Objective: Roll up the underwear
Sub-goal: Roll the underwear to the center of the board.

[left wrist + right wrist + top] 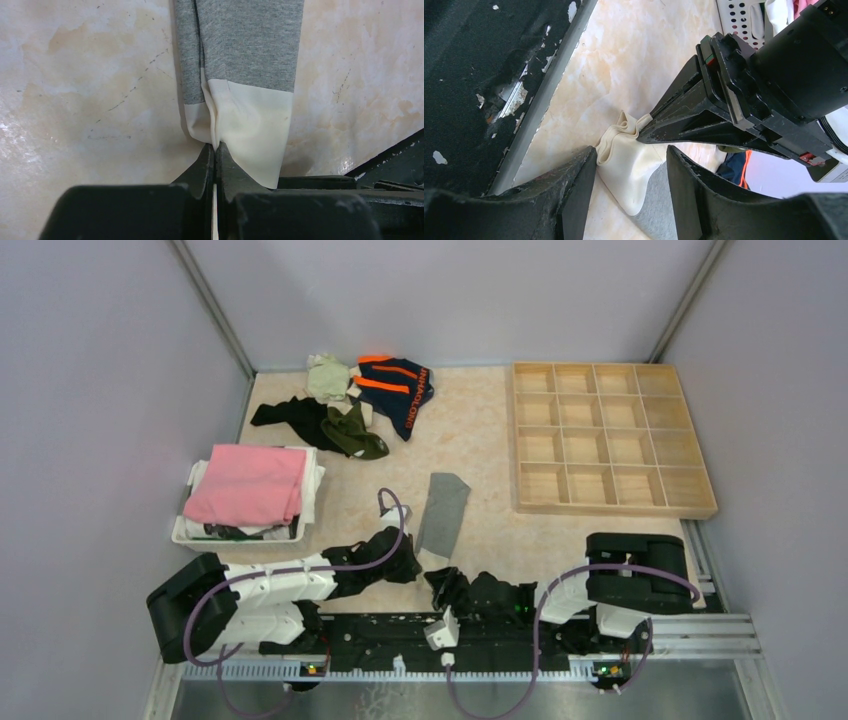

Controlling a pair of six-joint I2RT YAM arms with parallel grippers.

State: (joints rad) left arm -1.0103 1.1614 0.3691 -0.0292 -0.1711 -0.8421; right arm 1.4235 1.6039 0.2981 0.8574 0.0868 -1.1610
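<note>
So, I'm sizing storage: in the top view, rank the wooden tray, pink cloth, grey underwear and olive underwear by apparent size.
1. wooden tray
2. pink cloth
3. grey underwear and olive underwear, too close to rank

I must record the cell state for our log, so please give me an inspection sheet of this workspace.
Surface: beige marbled table, no spill seen.
Job's things: grey underwear folded in a strip; other underwear heaped far left.
Clutter: basket with pink cloth; wooden tray, compartments empty.
Tools: left tool shut on the cream waistband; right tool open around it.
Cables: purple cables hang in loops.
Surroundings: plain grey walls.
</note>
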